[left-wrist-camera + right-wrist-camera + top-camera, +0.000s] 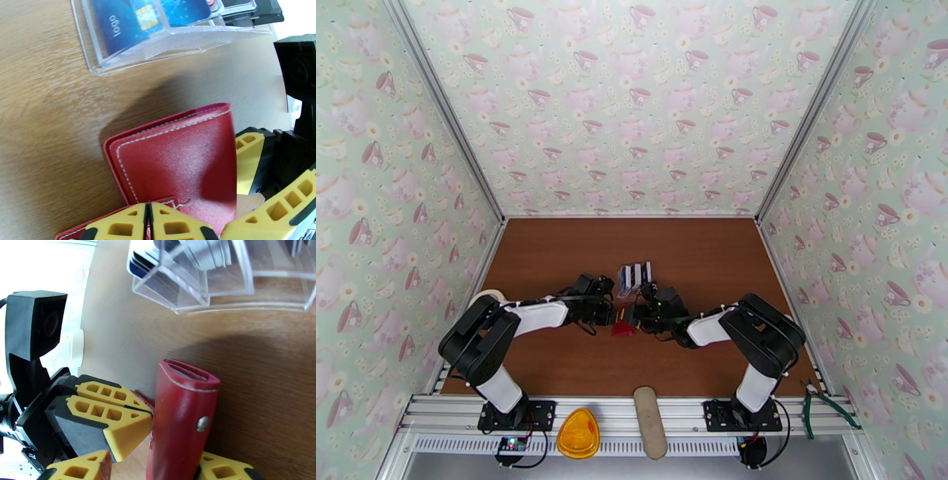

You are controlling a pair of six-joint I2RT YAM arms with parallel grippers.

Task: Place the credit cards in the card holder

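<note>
- Setting: brown wood-grain table [553, 260] inside an enclosure of teacup-print walls [632, 103]. Both arms reach in to the middle of the top frame.
- Left of centre: left tool [148, 221], fingers pressed together, pinching a thin red stitched flap at the lower edge of the card holder [177, 158]. Judged purpose: draw the flap aside so the wallet can be opened.
- Centre: the card holder is red, folded, and stands on edge on the table between the two tools, just below the clear stand [177, 43] in the top frame. A metal snap stud shows on its side in the right wrist frame. No pockets are exposed, and I can see no card in it.
- Right of centre: right tool [158, 467], fingers spread either side of the upright wallet. One finger appears to lie against its side, and a strip of table shows between the other finger and the wallet. It is not clamped as far as I can see, and is probably there to brace the body against the left tool's pull.
- Upper part of both wrist frames: the credit cards [130, 19] sit slotted in the clear stand, near the wallet but apart from it. A blue one with a chip faces the left wrist camera.
- Status (judgement): early. The wallet must be opened first, and no card is in hand.
- Risk: the wallet may tip, or the flap may slip free.
</note>
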